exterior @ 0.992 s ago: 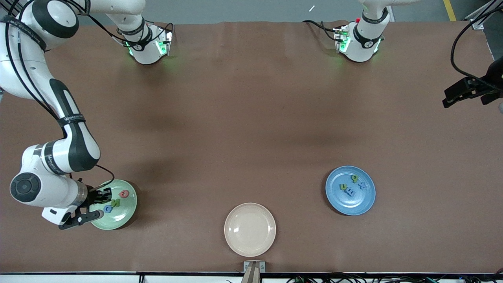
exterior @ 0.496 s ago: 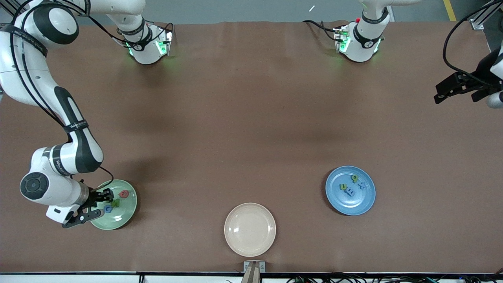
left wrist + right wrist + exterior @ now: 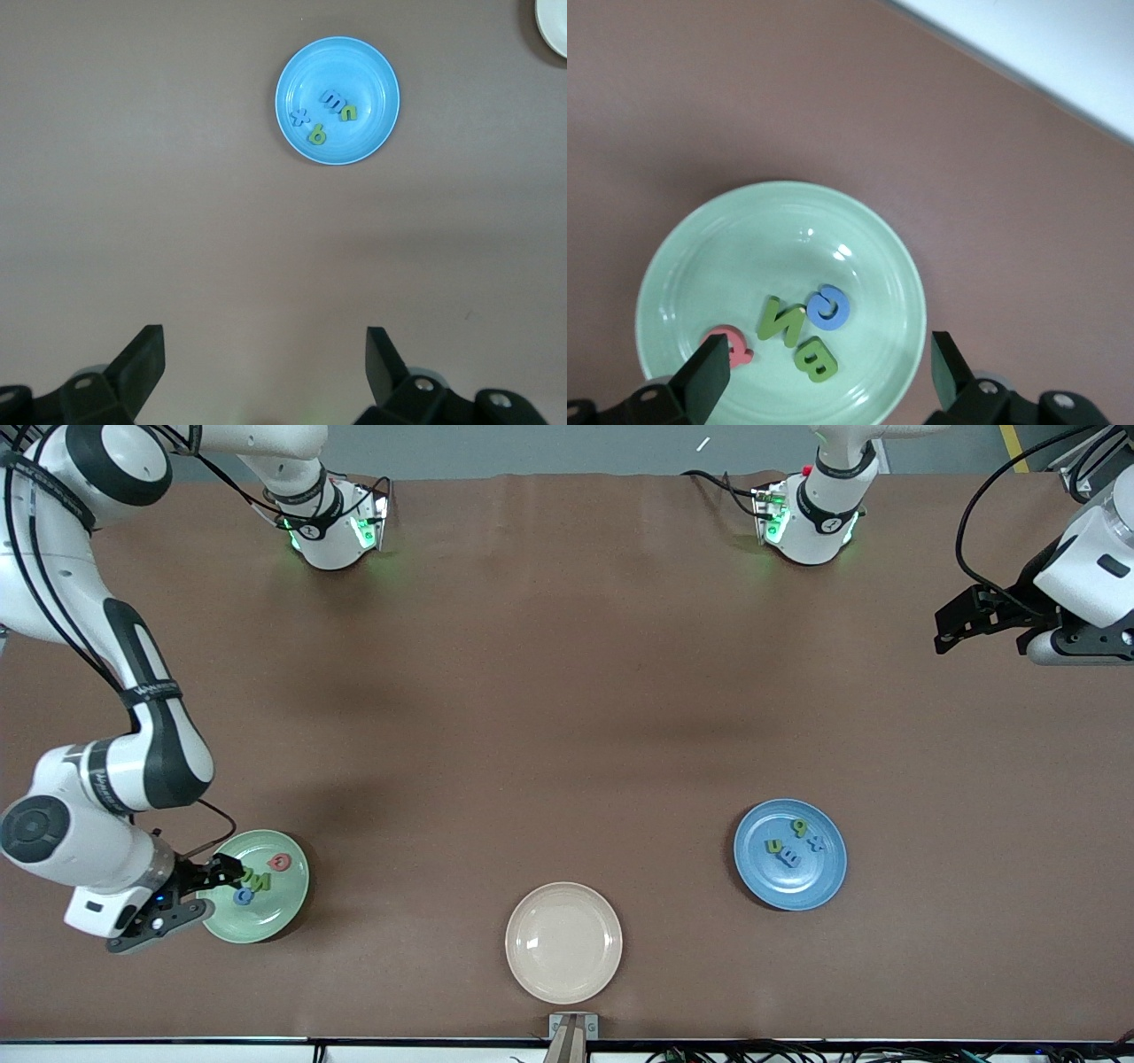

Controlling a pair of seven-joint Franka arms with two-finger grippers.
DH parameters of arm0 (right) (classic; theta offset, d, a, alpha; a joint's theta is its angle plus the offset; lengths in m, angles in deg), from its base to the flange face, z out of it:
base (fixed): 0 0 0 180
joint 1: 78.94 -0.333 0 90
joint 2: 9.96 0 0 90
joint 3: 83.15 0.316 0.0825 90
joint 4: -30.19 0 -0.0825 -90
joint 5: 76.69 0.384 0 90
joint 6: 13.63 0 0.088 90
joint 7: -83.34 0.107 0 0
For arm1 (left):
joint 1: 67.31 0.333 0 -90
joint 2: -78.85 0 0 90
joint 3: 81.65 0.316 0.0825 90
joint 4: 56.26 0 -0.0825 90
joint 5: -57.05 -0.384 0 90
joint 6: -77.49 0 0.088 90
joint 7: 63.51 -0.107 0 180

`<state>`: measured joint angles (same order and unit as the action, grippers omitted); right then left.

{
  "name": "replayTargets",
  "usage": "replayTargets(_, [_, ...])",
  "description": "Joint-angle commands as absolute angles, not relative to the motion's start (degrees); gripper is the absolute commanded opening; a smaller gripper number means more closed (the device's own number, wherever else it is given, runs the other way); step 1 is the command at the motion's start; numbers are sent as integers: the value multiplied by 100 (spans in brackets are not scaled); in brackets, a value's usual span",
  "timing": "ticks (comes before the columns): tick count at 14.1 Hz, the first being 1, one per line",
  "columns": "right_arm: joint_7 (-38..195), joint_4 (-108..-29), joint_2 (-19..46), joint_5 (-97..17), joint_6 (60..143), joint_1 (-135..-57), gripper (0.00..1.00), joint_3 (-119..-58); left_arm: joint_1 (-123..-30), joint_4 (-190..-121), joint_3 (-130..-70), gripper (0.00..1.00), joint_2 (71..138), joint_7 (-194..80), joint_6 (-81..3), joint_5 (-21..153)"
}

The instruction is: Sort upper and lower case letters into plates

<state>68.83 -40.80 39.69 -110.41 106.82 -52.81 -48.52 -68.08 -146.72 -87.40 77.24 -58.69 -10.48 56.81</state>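
Observation:
The pale green plate (image 3: 266, 917) lies toward the right arm's end of the table, near the front camera. It holds a pink letter (image 3: 729, 345), a green N (image 3: 780, 320), a blue C (image 3: 829, 306) and a green B (image 3: 814, 359). My right gripper (image 3: 199, 893) is open and empty, low over that plate's rim (image 3: 673, 266). The blue plate (image 3: 771, 886) toward the left arm's end holds two green letters (image 3: 317, 135) and two blue letters (image 3: 332, 98). My left gripper (image 3: 946, 631) is open and empty, high over the table's left arm end.
A cream-beige plate (image 3: 563, 942) lies empty near the front edge between the two plates; its rim shows in the left wrist view (image 3: 554, 18). The two arm bases (image 3: 332, 531) stand at the table's back edge.
My right gripper has drawn back from the letters toward the green plate's rim. My left gripper has moved in over the table from its end.

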Motion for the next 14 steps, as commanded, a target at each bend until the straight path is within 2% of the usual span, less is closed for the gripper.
replayTargets(1, [7408,-4328,3364,-10965,10109,-4994,100,-4493,-6775,-14855,-8763,100,7534,-5850,-1111,5757])
replayTargets(5, [7771,-4355,3135,-10780,9580,-4240,100,-3344,-6810,-14811,-8780,100,7543,-5841,-1111,5705])
replayTargets(6, [7884,-4346,3048,-10789,9274,-4238,100,-3228,-6810,-14811,-8780,100,7542,-5841,-1102,5687])
replayTargets(9, [8526,-4346,2442,-10763,8816,-4501,100,-3253,-6801,-14741,-8772,100,7578,-5666,-1093,5670])
replayTargets(14, [8677,-4258,2098,-10701,8515,-4887,100,-3542,-6819,-14530,-8763,100,7709,-5665,-1102,5661])
